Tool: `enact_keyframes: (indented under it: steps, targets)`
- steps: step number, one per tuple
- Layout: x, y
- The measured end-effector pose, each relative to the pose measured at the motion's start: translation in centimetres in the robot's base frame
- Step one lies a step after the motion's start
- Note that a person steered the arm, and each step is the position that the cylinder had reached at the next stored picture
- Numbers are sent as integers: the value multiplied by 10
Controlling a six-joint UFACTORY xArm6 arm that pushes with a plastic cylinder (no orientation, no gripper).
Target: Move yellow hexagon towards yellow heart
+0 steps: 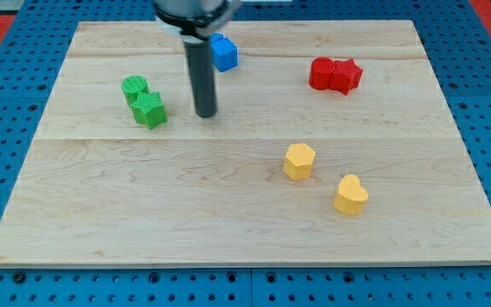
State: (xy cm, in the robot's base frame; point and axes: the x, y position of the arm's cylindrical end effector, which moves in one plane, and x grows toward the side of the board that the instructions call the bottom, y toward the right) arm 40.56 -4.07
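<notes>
The yellow hexagon (pixel 298 160) lies on the wooden board right of centre. The yellow heart (pixel 350 194) lies a short way to its lower right, with a small gap between them. My tip (pixel 205 113) rests on the board in the upper left part, well to the upper left of the hexagon. It stands just right of the green blocks and below the blue block, touching neither.
A green cylinder (pixel 135 86) and a green star (pixel 150 109) sit together at the view's left. A blue block (pixel 223 53) lies near the top, partly behind the rod. Two red blocks (pixel 335 74) touch each other at the upper right. The board (pixel 245 230) lies on a blue pegboard.
</notes>
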Motion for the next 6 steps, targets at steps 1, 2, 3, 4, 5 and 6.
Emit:
enact_keyframes:
  steps: [1,2,3,4,5,6]
  targets:
    - [28,51]
    - [66,65]
    - [90,89]
    - [83,116]
    - [53,117]
    - [40,136]
